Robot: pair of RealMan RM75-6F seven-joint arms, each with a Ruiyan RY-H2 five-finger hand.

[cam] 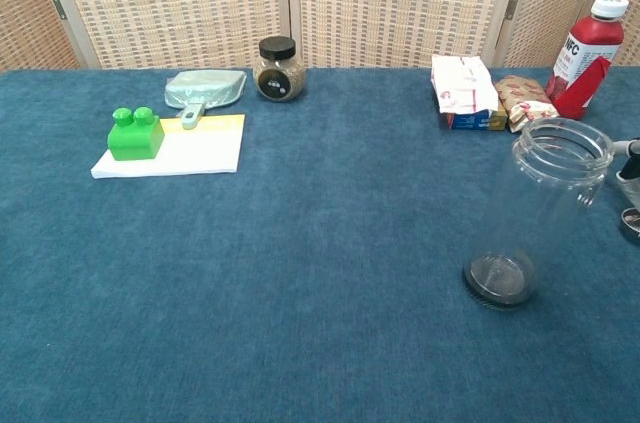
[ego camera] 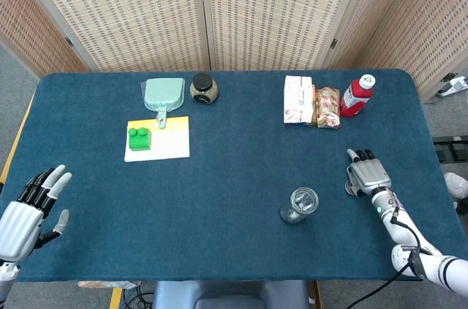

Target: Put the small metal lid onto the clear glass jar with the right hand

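The clear glass jar (ego camera: 300, 204) stands upright and lidless on the blue table, right of centre; the chest view shows it close up (cam: 540, 213). The small metal lid (ego camera: 349, 188) lies on the cloth to the jar's right, half covered by my right hand (ego camera: 368, 174). That hand lies palm down over the lid with its fingers stretched forward; whether it pinches the lid is hidden. In the chest view only a sliver of the right hand (cam: 630, 165) and the lid (cam: 633, 220) shows at the right edge. My left hand (ego camera: 33, 207) hovers open at the table's front left, fingers spread.
A red bottle (ego camera: 357, 94) and snack packets (ego camera: 309, 101) sit at the back right. A dark-lidded jar (ego camera: 204, 89), a pale green scoop (ego camera: 164, 94) and a green block (ego camera: 138, 138) on a white-and-yellow card (ego camera: 170, 141) lie at the back left.
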